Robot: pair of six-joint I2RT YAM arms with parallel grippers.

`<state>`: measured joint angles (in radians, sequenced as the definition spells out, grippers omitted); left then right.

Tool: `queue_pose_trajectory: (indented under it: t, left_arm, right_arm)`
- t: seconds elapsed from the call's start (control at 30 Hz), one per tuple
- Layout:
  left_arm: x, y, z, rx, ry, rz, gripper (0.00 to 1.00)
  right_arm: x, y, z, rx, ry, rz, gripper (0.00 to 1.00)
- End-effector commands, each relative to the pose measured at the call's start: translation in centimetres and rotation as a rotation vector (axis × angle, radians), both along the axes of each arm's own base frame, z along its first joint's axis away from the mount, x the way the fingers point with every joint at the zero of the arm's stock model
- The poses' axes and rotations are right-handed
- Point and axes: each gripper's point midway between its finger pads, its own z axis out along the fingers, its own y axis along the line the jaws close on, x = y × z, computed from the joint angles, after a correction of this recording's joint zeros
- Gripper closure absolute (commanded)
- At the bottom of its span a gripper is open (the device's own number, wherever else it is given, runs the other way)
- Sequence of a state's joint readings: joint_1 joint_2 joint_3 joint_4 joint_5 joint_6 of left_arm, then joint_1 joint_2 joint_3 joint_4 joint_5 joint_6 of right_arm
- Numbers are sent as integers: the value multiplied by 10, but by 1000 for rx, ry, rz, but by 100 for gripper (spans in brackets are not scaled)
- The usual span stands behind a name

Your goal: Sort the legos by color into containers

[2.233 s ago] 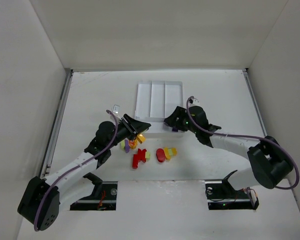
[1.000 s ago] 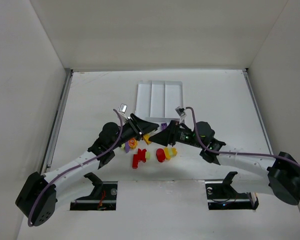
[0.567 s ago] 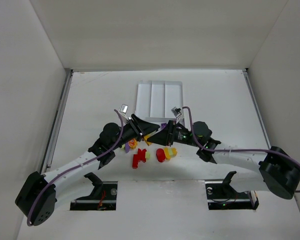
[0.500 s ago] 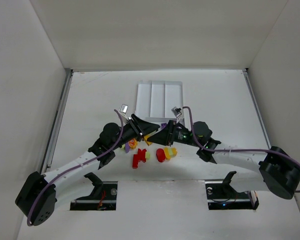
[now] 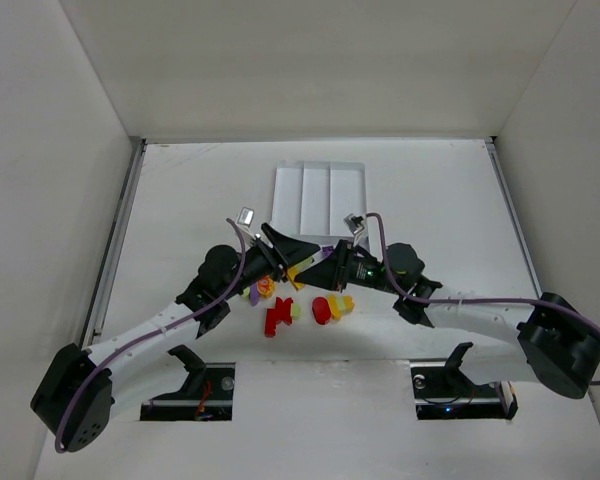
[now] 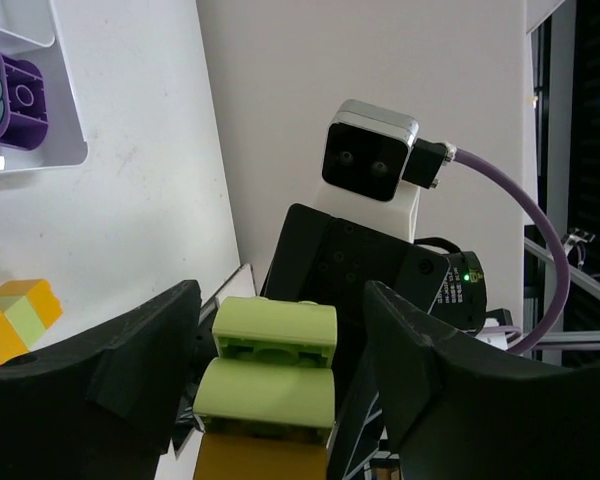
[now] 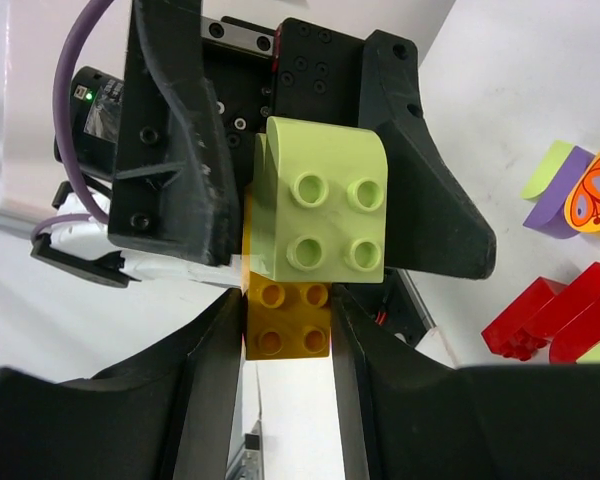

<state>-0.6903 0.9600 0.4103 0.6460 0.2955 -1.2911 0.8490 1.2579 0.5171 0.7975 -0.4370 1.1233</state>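
Note:
A light green brick (image 7: 320, 210) stuck on a yellow-orange brick (image 7: 288, 322) hangs above the table between both arms. My right gripper (image 7: 288, 300) is shut on the yellow-orange brick. My left gripper (image 6: 280, 300) is open, with a gap on each side of the green brick (image 6: 273, 365). From above, the pair (image 5: 305, 268) sits just in front of the white tray (image 5: 318, 190). Loose legos lie below: red ones (image 5: 277, 317), a red round one (image 5: 322, 309), a yellow one (image 5: 340, 303) and a purple one (image 5: 252, 293).
A purple lego (image 6: 10, 100) lies in the tray's crosswise section (image 6: 40, 160). Red legos (image 7: 555, 310) and a purple and green piece (image 7: 555, 190) lie on the table under the right wrist. White walls enclose the table on three sides.
My right gripper has come in from the right and shut on the yellow-orange brick. My left gripper's jaws have spread away from the green brick.

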Motion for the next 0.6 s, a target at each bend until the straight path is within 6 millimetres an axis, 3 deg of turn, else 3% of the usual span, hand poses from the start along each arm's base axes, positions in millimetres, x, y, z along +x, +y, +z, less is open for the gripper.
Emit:
queue_pose_trajectory:
  t: [0.0,0.33,0.57]
  left_arm:
    - [5,2,30,-53,-79,12,34]
    - [20,26,20,0,-88,105,0]
    - [35,47,17,31,-127,208,0]
  right_arm:
    - [8,-6,19,66,-54,-36,61]
    - [29,-26,17,63,-58,-111,61]
    - [43,-37,14,56,-47,-157,61]
